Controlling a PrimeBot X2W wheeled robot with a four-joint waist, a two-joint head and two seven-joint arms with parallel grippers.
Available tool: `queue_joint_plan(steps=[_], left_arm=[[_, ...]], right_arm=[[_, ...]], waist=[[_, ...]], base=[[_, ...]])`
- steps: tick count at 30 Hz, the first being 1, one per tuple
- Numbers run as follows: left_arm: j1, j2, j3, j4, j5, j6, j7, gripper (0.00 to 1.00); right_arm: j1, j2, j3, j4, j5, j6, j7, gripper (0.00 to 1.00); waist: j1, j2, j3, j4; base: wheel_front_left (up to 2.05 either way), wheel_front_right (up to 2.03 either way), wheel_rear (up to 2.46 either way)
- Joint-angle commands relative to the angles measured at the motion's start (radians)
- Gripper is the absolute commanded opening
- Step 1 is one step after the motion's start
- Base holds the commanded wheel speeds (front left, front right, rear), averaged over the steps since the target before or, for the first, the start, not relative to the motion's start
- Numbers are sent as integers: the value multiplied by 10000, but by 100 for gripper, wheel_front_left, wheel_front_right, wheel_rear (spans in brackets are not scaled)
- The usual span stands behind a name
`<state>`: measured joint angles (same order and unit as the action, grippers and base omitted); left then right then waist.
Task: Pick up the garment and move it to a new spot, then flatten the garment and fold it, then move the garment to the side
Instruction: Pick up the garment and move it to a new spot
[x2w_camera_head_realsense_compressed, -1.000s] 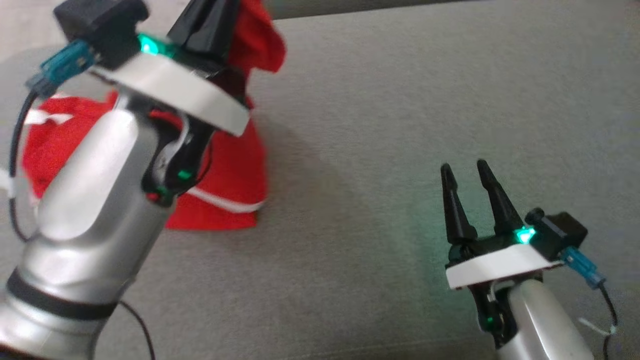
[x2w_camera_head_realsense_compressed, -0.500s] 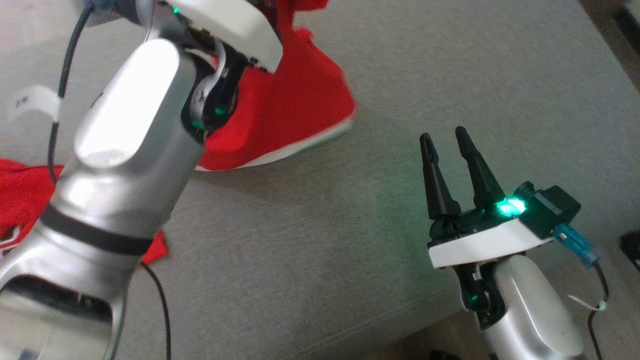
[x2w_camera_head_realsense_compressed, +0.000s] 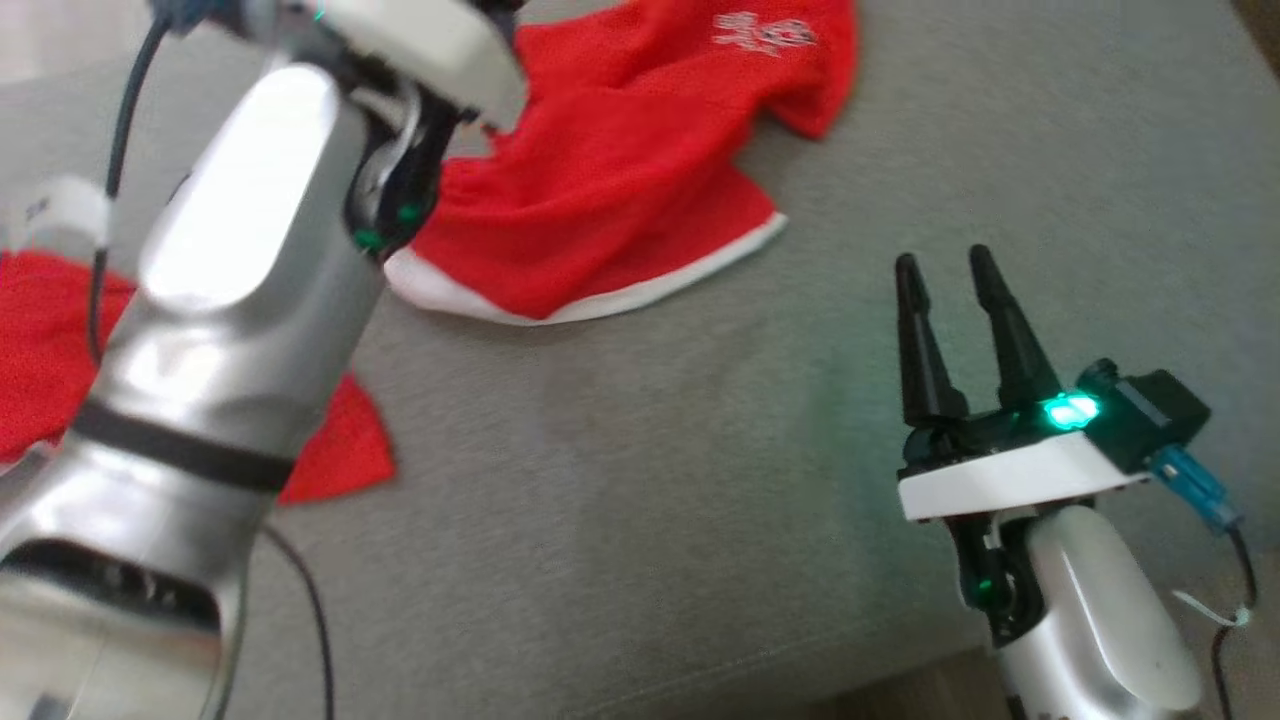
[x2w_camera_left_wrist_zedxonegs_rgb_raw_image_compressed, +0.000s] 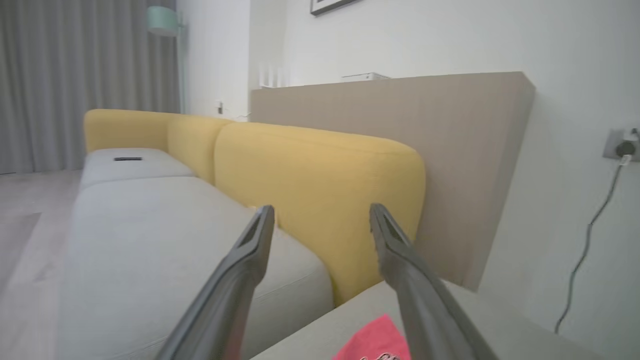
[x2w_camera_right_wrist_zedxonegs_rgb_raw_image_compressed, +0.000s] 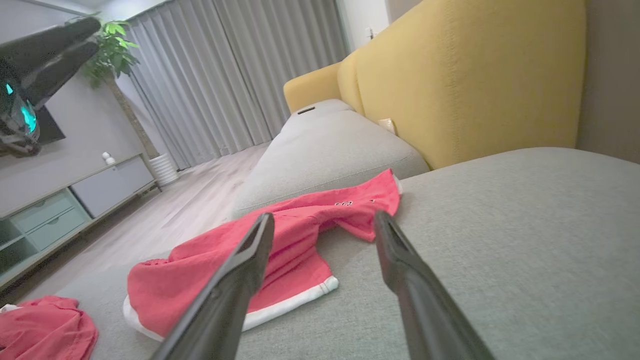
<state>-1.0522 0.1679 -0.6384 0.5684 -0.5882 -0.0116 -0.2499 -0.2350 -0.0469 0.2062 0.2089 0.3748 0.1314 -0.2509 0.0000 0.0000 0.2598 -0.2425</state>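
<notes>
The left gripper is wide open, with nothing between its fingers. It is raised above the surface and points toward the yellow backrest; a red corner of cloth shows below its fingers. The right gripper is also open and empty, positioned over the grey seat cushion at the lower right of the head view. The red garment lies crumpled on this cushion, ahead and to the left of the right gripper and apart from it. Its white hem faces the robot. A second red cloth lies beside the left forearm.
</notes>
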Motion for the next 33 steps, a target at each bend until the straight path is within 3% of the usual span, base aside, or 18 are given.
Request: queue_joint_plan(steps=[1, 9, 16, 23, 33], left_arm=[[0, 468, 413, -442, 145, -37, -107, 100], [3031, 1311, 1578, -2650, 1283, 232, -116, 100], [5536, 1224, 2531, -4094, 1918, 396, -117, 100], [7742, 386, 3597, -4995, 2592, 254, -117, 100], [9349, -770, 4676, -5709, 3697, -419, -118, 100]], right_arm=[[-39, -33, 105, -256, -127, -7, -109, 100], [288, -33, -632, -168, -690, -7, -109, 100], [566, -33, -1011, -241, -953, -7, -109, 100], [924, -33, -1166, -308, -1073, -7, -109, 100], [1395, -33, -1173, -409, -1017, -7, -109, 100]], waist=[[0, 0, -299, 615], [0, 0, -923, 1850], [0, 0, -1237, 2467], [0, 0, -1577, 2828], [0, 0, -1848, 2952]], base=[[0, 0, 0], [0, 0, 0], [0, 0, 0], [0, 0, 0], [0, 0, 0]])
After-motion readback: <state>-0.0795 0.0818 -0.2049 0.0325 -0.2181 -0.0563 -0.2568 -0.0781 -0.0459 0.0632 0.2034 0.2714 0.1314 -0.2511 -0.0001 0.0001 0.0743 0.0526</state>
